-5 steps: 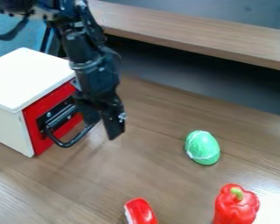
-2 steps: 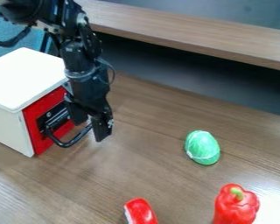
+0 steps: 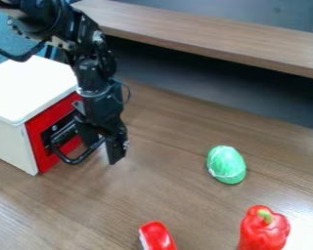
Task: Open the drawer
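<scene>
Since the last frame your tool, a black two-finger gripper [image 3: 102, 153], has dropped slightly and now sits a little lower beside the drawer; the drawer hasn't shifted. Its fingers are apart, and the upper-right end of the black bow-shaped metal handle [image 3: 70, 161] reaches in between them, though you can't tell whether either one touches it.

From the tool, most of the handle lies to the lower left in the view, its bar running lower left to upper right, roughly along the red drawer front [image 3: 42, 157]. That front looks shut against the white box [image 3: 28, 89] at the left. Your pull should therefore go outward from the red face, toward the view's lower right, across the bar; with only the handle's end to work on, it could slip off.

The nearer finger hides where that end meets its mount, so the depth of your hook is hard to judge. Lower down on the wood-grain desk [image 3: 185, 195], the red bell pepper [image 3: 263, 232] and a rounded red object [image 3: 158, 236] are cut off at the bottom edge.
</scene>
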You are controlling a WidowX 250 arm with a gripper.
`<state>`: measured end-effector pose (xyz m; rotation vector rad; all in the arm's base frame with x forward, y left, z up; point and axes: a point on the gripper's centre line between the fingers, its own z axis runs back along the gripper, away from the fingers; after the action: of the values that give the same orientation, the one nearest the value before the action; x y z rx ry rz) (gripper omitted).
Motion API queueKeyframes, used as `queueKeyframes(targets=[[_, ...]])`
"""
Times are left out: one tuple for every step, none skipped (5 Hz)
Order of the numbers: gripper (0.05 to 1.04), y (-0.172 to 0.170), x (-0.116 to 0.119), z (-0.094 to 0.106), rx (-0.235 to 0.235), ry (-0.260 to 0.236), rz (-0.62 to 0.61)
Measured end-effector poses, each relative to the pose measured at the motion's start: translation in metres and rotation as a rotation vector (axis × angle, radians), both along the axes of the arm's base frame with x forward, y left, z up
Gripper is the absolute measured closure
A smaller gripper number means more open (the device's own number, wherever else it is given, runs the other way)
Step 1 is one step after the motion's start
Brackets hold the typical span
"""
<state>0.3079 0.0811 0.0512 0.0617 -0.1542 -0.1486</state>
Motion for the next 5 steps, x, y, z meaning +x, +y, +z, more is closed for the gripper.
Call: queueKeyframes(targets=[[0.084,0.003,0.001,-0.004,-0.006,-0.005,0.023],[0.084,0.004,0.003,-0.009,-0.012,-0.011,0.045],[0.084,0.004,0.004,-0.012,-0.012,-0.019,0.067],[0.084,0.004,0.003,-0.017,-0.016,-0.030,0.100],[0.084,0.004,0.001,-0.021,-0.012,-0.038,0.135]])
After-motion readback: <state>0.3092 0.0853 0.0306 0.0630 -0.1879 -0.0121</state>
